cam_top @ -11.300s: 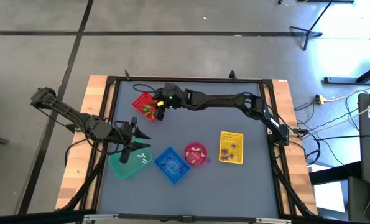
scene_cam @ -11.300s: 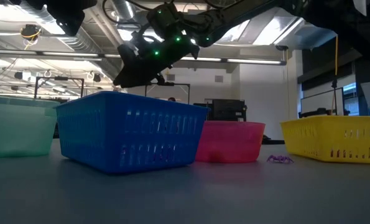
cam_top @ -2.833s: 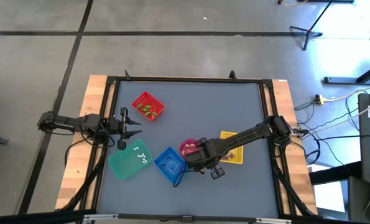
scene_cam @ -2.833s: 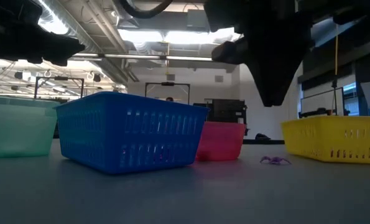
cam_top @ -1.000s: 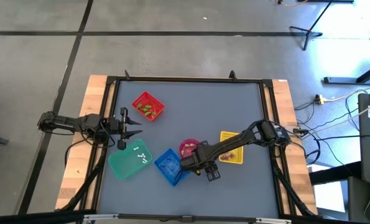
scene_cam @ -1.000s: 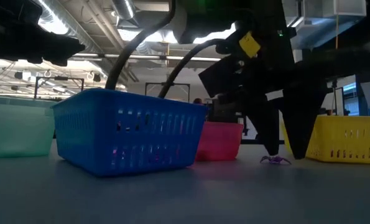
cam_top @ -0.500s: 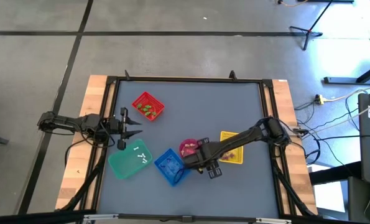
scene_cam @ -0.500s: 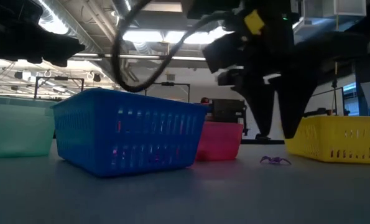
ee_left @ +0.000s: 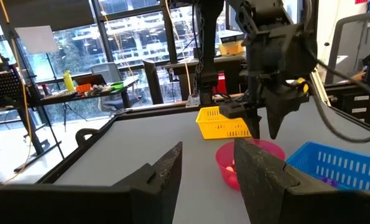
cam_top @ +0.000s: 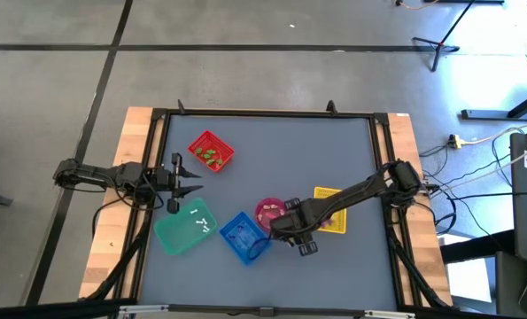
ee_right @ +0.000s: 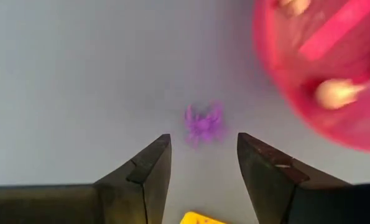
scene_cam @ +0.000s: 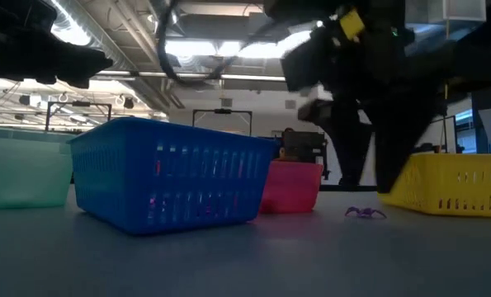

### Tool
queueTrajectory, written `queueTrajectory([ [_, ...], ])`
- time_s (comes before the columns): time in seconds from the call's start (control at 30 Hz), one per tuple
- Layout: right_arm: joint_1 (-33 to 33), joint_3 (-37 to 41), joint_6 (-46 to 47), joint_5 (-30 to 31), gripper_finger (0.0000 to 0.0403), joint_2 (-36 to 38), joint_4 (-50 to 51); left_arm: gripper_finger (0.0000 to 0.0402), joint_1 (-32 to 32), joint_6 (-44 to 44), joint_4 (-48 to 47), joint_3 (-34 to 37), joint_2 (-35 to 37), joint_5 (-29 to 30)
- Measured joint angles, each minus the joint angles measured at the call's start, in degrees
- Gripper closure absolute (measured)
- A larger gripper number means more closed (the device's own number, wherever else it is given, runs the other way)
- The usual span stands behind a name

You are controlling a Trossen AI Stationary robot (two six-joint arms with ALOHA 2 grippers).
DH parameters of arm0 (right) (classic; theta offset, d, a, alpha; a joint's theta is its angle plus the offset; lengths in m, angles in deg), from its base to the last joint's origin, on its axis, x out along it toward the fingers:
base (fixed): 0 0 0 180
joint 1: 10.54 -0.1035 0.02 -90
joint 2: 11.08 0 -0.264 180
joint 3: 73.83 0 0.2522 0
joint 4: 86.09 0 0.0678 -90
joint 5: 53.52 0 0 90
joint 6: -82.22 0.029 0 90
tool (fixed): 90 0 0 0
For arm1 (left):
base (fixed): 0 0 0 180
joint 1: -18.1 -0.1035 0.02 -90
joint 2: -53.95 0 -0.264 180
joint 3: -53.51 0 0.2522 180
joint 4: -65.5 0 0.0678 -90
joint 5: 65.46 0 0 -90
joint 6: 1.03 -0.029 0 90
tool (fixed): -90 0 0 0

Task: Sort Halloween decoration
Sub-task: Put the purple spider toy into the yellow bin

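Observation:
A tiny purple spider trinket (ee_right: 203,122) lies flat on the grey table (cam_top: 334,151), beside the pink bowl (ee_right: 321,68); the low view shows the spider (scene_cam: 365,213) in front of the yellow basket (scene_cam: 447,181). My right gripper (ee_right: 203,140) hangs open just above the table, with a finger on either side of the spider and clear of it; in the high view the gripper (cam_top: 285,233) hides it. My left gripper (cam_top: 182,183) waits open by the table's left edge. Green trinkets (cam_top: 212,158) lie in the red basket, white ones (cam_top: 199,221) in the teal basket.
The blue basket (cam_top: 244,237) stands close to my right gripper on its left, with the pink bowl (cam_top: 272,212) and yellow basket (cam_top: 330,211) just beyond it. The teal basket (cam_top: 184,227) and red basket (cam_top: 211,151) sit to the left. Bare table stretches along the far and near edges.
My right gripper has come down close to the table, where its fingers stand around the purple spider, and has shifted a long way toward the table's right edge. It stays open. The spider lies where it was.

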Motion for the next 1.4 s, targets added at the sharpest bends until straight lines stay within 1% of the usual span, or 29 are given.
queueTrajectory([
  [0.07, 0.0, 1.2, 0.1, -0.9, 0.0221, 0.0, 0.1, 0.0271, 0.0, 0.0, 0.0, 0.0, 0.0, -0.1],
  [0.17, 0.0, 3.0, 0.1, -1.1, 0.0221, 0.0, -2.8, 0.0271, 0.0, 0.0, 0.0, 0.0, 0.0, -0.1],
  [0.3, 0.0, 4.6, 0.1, 0.5, 0.0221, 0.0, -6.4, 0.0271, 0.0, 0.0, 0.0, 0.0, 0.0, -0.1],
  [0.47, 0.0, 5.9, 0.1, 0.8, 0.0221, 0.0, -8.9, 0.0271, 0.0, 0.0, 0.0, 0.0, 0.0, -0.1],
  [0.67, 0.1, 8.4, 0.1, -1.1, 0.0221, 0.3, -10.3, 0.0271, 0.0, 0.0, 0.0, 0.0, 0.0, -0.1],
  [0.87, 0.1, 8.8, 0.1, -1.4, 0.0225, 0.3, -11.1, 0.0271, 0.0, 0.0, 0.0, 0.0, 0.0, -0.1],
  [0.97, 0.0, 8.8, 0.1, -1.5, 0.0244, 0.3, -11.7, 0.0271, 0.0, 0.0, 0.0, 0.0, 0.0, -0.1],
  [1.2, 0.0, 8.9, 0.1, -1.7, 0.0312, 0.1, -11.8, 0.0271, 0.0, 0.0, 0.0, 0.0, 0.0, -0.1],
  [1.4, 0.0, 8.9, 0.4, -1.7, 0.0351, 0.1, -11.9, 0.0271, 0.0, 0.0, 0.0, 0.0, 0.0, -0.1],
])
